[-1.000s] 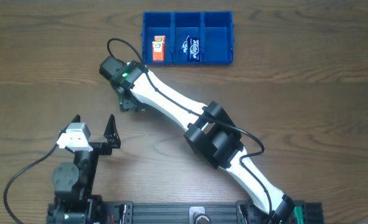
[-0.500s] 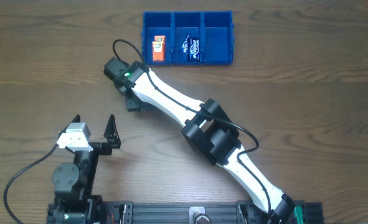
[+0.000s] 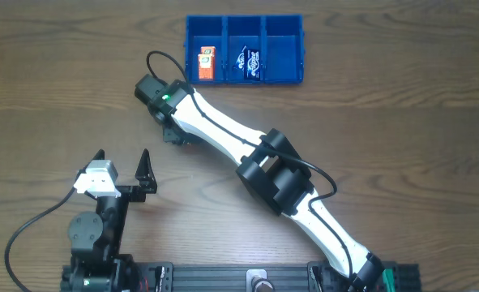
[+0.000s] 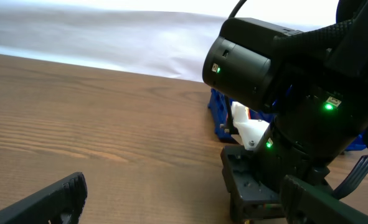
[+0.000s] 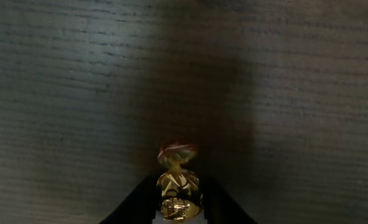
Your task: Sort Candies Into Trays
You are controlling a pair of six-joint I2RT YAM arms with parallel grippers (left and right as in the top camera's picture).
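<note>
Top view: the right arm stands at the lower right and reaches diagonally across the middle of the wood-grain desk, so that the right gripper sits left of centre, on the near side of the blue tray and off its left-hand corner.

The tray has three compartments in a row. The left one holds two orange candies and the middle one two dark blue candy packets.

Right wrist view: the fingers of the right gripper are clenched on a gold-wrapped candy. Its reddish twisted end sticks out past the fingertips, with bare desk and the gripper's own shadow beyond it. I cannot tell whether the candy touches the wood.

The left gripper sits near its own base at the lower left, well apart from the tray. Its two black fingers are spread wide and hold nothing.

Left wrist view: the right arm's black wrist housing stands just ahead with small green lights lit, and part of the blue tray shows behind it.
</note>
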